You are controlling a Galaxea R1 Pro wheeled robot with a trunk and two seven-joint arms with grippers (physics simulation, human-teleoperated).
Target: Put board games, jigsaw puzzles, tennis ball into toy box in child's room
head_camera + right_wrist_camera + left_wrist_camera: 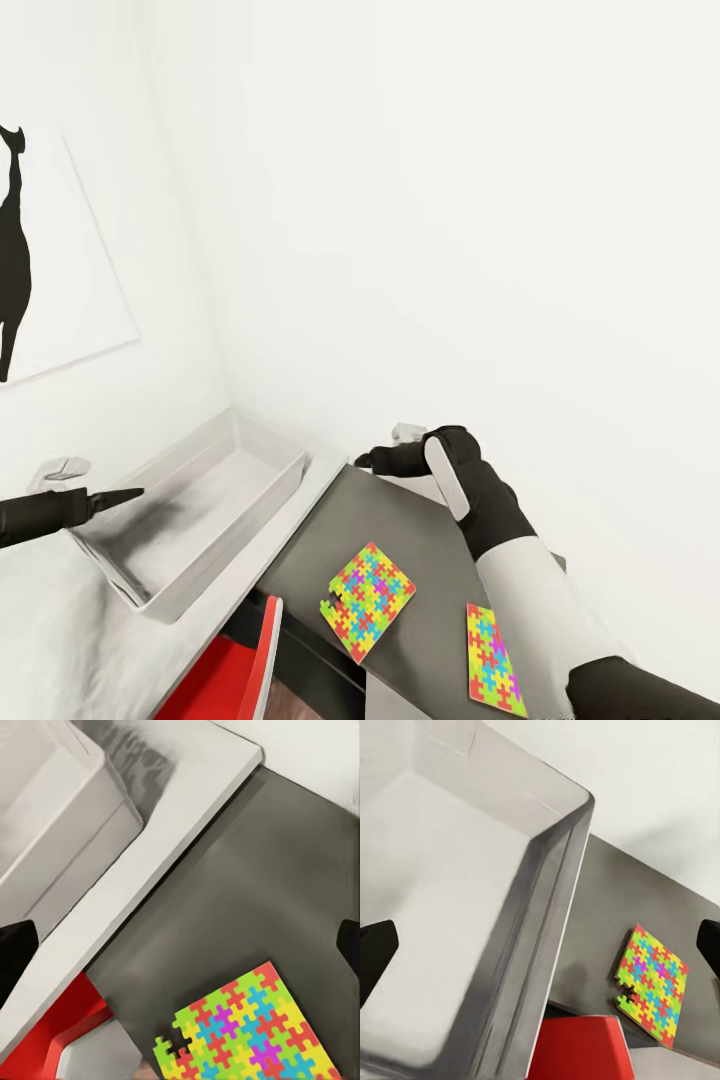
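Here we see the grey toy box (190,520) resting on the white surface beside the dark table (420,530), nothing visible inside it. Our left gripper (125,494) hovers over the box, fingers spread; our right gripper (372,459) hangs over the table, fingers spread too. Beside the box lie two jigsaw puzzles (368,600) (494,660), with a red chair (235,670) below. No readable writing shows.

Bright, even simulator light, near-blown white walls, soft smudged shadow inside the grey tray (270,500).
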